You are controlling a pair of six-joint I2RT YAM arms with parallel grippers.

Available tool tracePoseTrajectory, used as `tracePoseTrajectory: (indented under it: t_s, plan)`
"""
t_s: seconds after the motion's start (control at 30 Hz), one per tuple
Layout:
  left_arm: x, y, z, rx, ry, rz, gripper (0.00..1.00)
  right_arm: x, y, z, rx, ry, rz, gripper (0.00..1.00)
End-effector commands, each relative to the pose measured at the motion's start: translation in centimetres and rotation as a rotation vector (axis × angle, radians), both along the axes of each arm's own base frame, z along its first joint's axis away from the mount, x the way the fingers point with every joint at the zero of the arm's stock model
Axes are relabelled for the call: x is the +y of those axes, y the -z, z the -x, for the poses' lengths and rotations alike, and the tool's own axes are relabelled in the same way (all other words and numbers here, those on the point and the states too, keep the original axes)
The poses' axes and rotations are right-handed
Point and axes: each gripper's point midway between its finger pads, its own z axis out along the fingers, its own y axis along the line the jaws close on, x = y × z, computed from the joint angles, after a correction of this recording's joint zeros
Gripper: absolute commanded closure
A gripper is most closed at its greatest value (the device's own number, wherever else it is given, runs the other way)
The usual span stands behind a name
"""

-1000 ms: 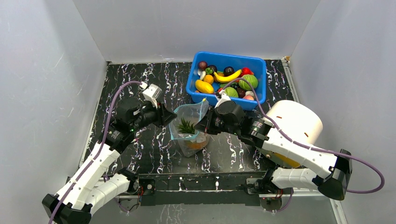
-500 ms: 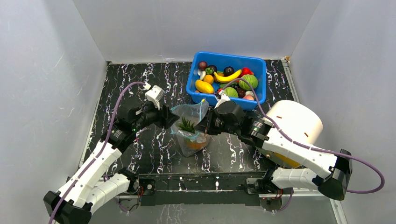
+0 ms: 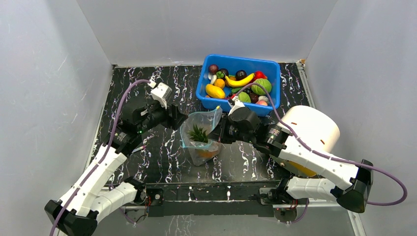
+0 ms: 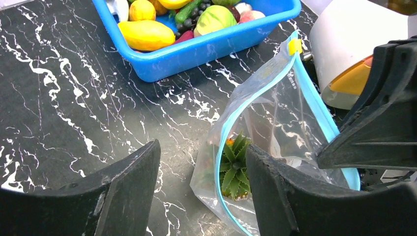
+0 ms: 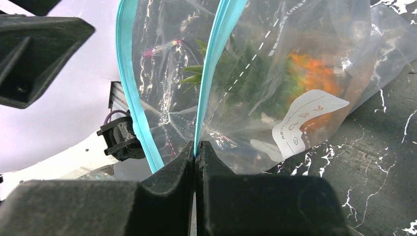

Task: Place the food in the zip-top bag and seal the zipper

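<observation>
Left gripper [image 4: 202, 151] open, both fingers [image 4: 123, 191] wide apart low in frame, nothing pinched. Zip-top bag [image 4: 275, 115] stands on the black marble table [image 4: 64, 98] with its mouth gaping. The near edge of the zipper [image 4: 222, 145] sits in the gap between the fingers; contact unclear. Yellow slider tab [image 4: 295, 46] at the strip's far end. Pineapple [image 4: 235, 166] inside the bag, leaves up. Blue bin [image 4: 206, 48] behind, holding a yellow-orange fruit [image 4: 146, 35] and a green cabbage [image 4: 215, 17]. Black part of the right arm [image 4: 388, 98] at the bag's far rim. White cylinder [image 4: 344, 39] beyond.
</observation>
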Motion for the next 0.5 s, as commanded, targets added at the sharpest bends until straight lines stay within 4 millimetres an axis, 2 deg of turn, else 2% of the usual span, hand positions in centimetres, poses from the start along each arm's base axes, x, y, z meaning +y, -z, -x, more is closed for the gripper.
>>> tracePoseTrajectory:
  t_s: [0.0, 0.2, 0.37, 0.4, 0.43, 0.47]
  plan:
    - [-0.4, -2.4, 0.9, -0.036, 0.046, 0.026, 0.37, -0.3, -1.8, -0.6, -0.063, 0.012, -0.011, 1.0]
    - [-1.0, 0.0, 1.8, 0.012, 0.11, 0.01, 0.4, -0.5, -1.6, -0.5, -0.06, 0.014, -0.011, 1.0]
    - [-3.6, 1.3, 3.5, 0.086, 0.267, 0.099, 0.44, -0.4, -2.0, -0.5, -0.06, 0.019, -0.03, 1.0]
    - [-3.7, 1.4, 3.5, 0.084, 0.274, 0.102, 0.49, -0.4, -2.1, -0.6, -0.062, 0.019, -0.029, 1.0]
    - [-3.7, 1.2, 3.3, 0.062, 0.276, 0.096, 0.68, -0.2, -2.3, -0.6, -0.063, 0.012, -0.034, 1.0]
    - [-3.3, 0.7, 2.8, 0.038, 0.245, 0.082, 0.94, -0.1, -2.3, -0.6, -0.062, 0.012, -0.034, 1.0]
